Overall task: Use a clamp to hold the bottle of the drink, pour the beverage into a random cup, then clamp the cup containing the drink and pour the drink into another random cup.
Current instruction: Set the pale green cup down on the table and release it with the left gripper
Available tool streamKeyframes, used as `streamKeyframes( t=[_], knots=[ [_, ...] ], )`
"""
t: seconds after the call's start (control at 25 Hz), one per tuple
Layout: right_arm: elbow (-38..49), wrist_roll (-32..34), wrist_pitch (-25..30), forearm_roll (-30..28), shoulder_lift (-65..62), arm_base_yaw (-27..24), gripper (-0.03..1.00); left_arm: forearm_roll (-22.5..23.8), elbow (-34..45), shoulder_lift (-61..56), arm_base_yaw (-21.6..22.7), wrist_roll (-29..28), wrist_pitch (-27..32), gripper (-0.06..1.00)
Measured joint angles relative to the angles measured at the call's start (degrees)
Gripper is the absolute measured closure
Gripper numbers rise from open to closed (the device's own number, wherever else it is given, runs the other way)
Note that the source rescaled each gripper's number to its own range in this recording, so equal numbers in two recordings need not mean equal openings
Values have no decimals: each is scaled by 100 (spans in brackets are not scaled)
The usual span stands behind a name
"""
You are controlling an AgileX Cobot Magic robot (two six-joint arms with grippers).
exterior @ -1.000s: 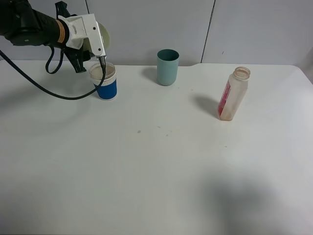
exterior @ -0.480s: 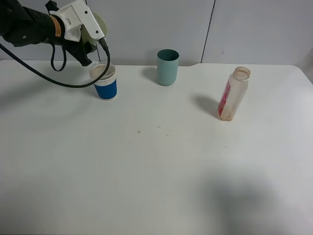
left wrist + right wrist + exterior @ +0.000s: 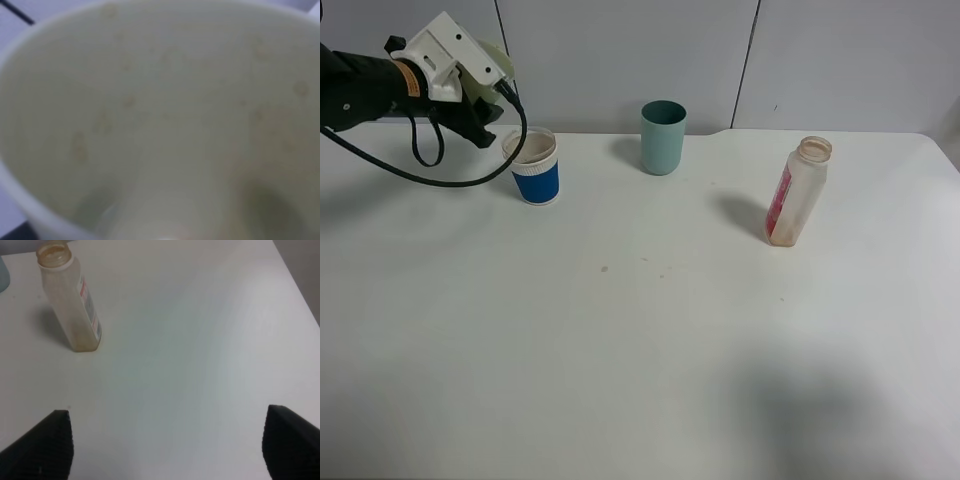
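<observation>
pale tumbler (image 3: 160,125) apparently between left fingers.

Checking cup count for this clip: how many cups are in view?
3. The blue-and-white cup stands rear left on the table; the teal tumbler rear centre; the pale yellow-green tumbler is in the left gripper, mostly hidden.

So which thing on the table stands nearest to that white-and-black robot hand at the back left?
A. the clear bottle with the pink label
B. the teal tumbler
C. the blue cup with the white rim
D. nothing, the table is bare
C. In the high view the left gripper hangs just beside the blue cup with the white rim, while the teal tumbler and the clear bottle stand farther off to the right.
</observation>
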Motion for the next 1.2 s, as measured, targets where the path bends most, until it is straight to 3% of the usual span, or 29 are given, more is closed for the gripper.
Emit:
streamKeyframes(
  t=[0.52,0.92,1.2],
  knots=[
    [0,0,0,0,0,0,37,-1554,929,-3,179,1022,-1519,94],
    [0,0,0,0,0,0,37,-2530,2018,-7,393,1046,-2942,94],
    [0,0,0,0,0,0,37,-2823,2715,-9,393,896,-3652,94]
  ],
)
